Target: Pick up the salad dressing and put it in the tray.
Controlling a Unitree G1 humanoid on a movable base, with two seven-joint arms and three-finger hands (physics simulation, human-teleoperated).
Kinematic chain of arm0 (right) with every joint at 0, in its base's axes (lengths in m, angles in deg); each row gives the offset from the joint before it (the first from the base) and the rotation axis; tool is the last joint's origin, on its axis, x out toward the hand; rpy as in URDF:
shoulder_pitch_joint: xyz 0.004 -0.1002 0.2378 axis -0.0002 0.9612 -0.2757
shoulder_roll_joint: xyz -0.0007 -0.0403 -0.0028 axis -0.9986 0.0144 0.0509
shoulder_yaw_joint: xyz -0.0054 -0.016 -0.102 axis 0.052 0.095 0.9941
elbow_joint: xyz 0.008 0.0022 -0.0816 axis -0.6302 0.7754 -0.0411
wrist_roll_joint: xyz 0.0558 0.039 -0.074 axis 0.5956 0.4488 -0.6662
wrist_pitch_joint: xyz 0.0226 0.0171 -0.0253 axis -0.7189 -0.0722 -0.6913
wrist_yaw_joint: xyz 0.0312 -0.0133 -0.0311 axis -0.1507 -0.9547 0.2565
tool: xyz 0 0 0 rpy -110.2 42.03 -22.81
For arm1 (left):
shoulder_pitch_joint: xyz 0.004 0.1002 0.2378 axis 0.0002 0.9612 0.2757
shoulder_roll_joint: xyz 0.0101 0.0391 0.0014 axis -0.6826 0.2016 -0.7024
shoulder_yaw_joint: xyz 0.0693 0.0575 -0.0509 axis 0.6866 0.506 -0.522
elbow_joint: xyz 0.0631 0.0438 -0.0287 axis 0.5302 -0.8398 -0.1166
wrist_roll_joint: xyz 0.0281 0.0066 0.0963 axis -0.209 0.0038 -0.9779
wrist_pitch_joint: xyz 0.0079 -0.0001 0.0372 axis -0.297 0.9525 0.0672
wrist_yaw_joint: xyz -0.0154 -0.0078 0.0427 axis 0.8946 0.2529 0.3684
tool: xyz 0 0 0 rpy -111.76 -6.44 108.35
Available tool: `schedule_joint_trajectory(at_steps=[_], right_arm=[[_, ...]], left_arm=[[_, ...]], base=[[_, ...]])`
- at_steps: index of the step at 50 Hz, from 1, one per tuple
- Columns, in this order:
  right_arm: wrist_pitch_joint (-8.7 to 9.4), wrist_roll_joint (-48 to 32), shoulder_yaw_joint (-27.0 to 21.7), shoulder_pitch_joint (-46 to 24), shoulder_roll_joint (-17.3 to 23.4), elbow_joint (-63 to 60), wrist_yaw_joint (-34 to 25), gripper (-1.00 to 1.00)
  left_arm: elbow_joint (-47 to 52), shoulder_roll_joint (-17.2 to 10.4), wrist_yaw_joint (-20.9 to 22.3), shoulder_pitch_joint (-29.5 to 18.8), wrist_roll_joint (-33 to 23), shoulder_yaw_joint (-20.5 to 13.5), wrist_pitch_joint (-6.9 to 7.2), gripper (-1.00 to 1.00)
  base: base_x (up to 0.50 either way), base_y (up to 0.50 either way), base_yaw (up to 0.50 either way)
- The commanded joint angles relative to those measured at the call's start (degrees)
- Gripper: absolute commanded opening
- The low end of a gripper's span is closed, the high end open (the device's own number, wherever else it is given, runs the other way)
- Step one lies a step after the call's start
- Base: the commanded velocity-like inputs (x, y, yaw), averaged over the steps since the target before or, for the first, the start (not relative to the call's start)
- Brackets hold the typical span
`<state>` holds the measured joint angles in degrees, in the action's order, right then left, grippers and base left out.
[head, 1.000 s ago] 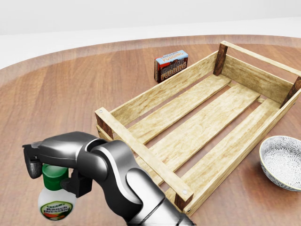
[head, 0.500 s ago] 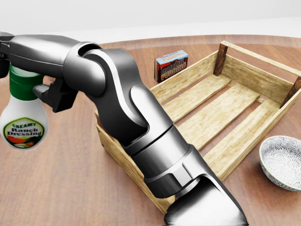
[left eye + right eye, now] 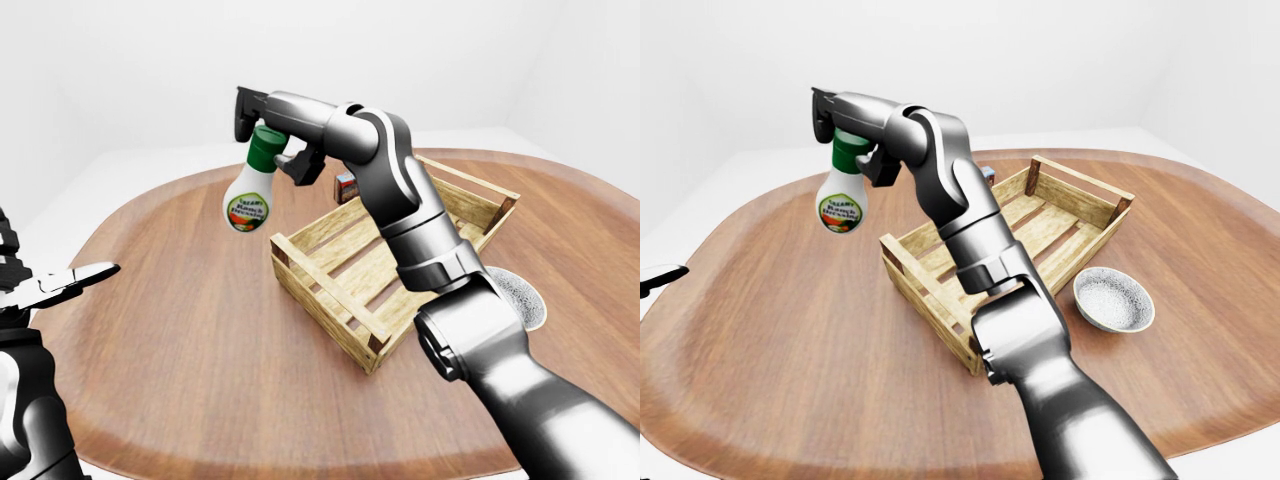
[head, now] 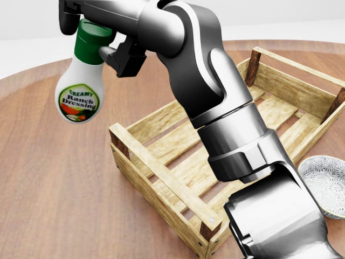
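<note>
Gripping the green cap, the right robot hand [image 4: 94,40] hangs the salad dressing [image 4: 81,91] bottom-down, axis near upright, left of the tray [image 4: 161,178]; fingers partly hidden.

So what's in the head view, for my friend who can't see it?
The robot's right hand holds a ranch dressing bottle by its green cap, hanging in the air over the wooden table, left of the wooden tray. A patterned bowl peeks in at the right edge.
</note>
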<state>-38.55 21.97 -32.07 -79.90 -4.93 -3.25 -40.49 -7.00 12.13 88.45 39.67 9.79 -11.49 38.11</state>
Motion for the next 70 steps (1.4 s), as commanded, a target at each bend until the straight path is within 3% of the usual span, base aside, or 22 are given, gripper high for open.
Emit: schedule_joint_trajectory(at_steps=[1,17,27,42,52,70], right_arm=[[-0.01,-0.97,0.19,1.87,5.73,-2.12,0.00,-1.00],[-0.01,-4.86,-5.66,10.86,10.78,-0.49,0.00,-1.00],[-0.01,-2.55,-8.33,10.98,18.67,12.64,0.00,-1.00],[-0.01,0.96,-9.74,8.28,25.36,32.67,0.00,-1.00],[-0.01,1.72,-10.27,9.54,26.39,39.39,0.00,-1.00],[-0.01,2.45,-10.40,9.28,22.86,42.85,0.00,-1.00]], left_arm=[[-0.23,0.10,0.09,0.00,-0.22,0.21,0.00,1.00],[0.41,0.06,-0.14,-0.03,-0.28,0.13,0.00,1.00],[0.52,0.21,-0.12,-0.17,-0.56,0.41,0.00,1.00],[0.54,0.37,-0.05,-0.05,-0.77,0.50,0.00,1.00],[0.19,0.56,0.06,-0.13,-1.06,0.91,0.00,1.00],[-0.57,0.34,0.13,-0.16,-0.81,0.66,0.00,1.00]], base=[[0.00,0.00,0.00],[0.00,0.00,0.00],[0.00,0.00,0.00],[0.00,0.00,0.00],[0.00,0.00,0.00],[0.00,0.00,0.00]])
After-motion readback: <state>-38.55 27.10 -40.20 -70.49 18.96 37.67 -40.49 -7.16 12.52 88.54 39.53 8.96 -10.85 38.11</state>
